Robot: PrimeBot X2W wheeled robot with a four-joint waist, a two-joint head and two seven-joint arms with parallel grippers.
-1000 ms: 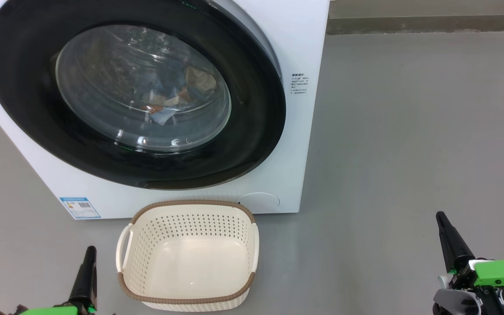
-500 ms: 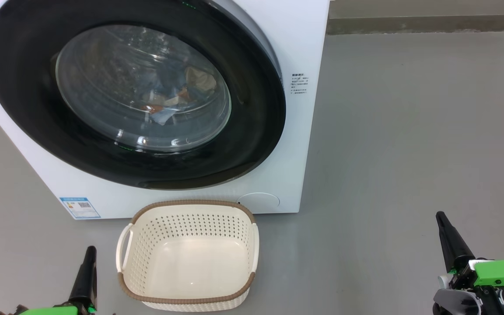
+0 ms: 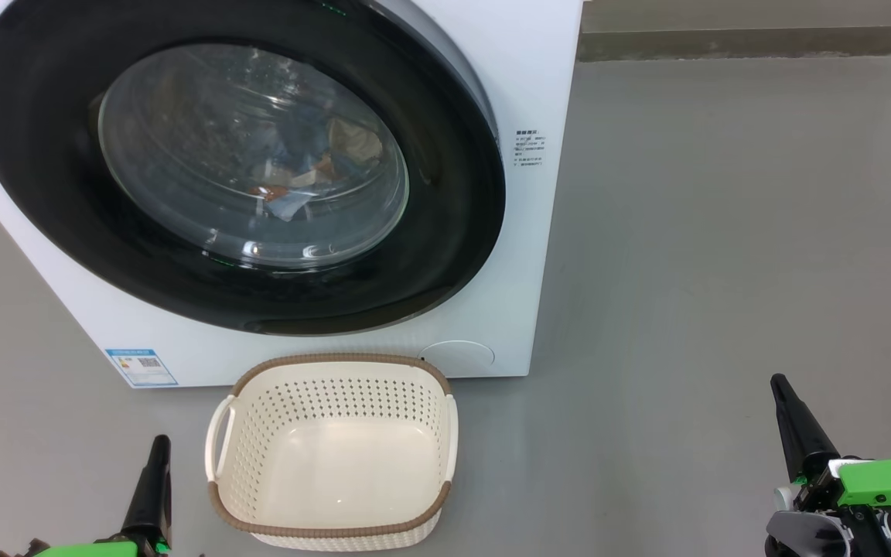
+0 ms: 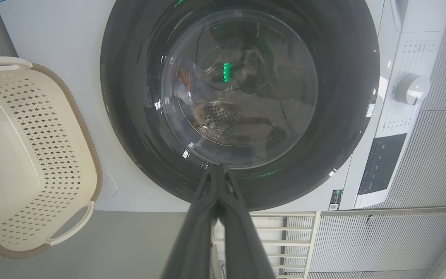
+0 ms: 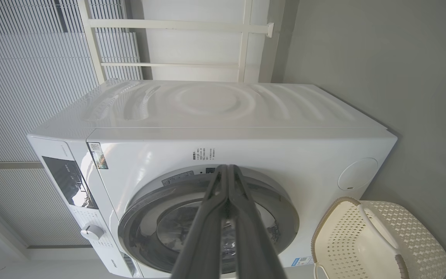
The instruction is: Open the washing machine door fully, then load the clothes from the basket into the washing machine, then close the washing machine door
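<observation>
Grey floor point(image 3: 724, 232) under everything, pale slatted wall point(image 5: 21, 77) behind in the wrist views. Behind the bulging glass point(image 3: 182, 108) of the washing machine door point(image 3: 59, 178), low in the drum point(image 4: 217, 114): the clothes point(image 3: 302, 174), blue and beige with orange flecks. Door shut flat against the front of the white washing machine point(image 3: 546, 93). Just before the machine's lower front, on the floor: the basket point(image 3: 337, 362), upright, bare cream bottom showing. Beside the basket's left handle, near but apart: the left tool point(image 3: 159, 445), dark fingers point(image 3: 148, 495) pressed together on nothing, pointing toward the door. Well off to the right, clear of basket and machine: the right tool point(image 3: 780, 383), likewise closed, gripping nothing, tips together in its wrist view.
</observation>
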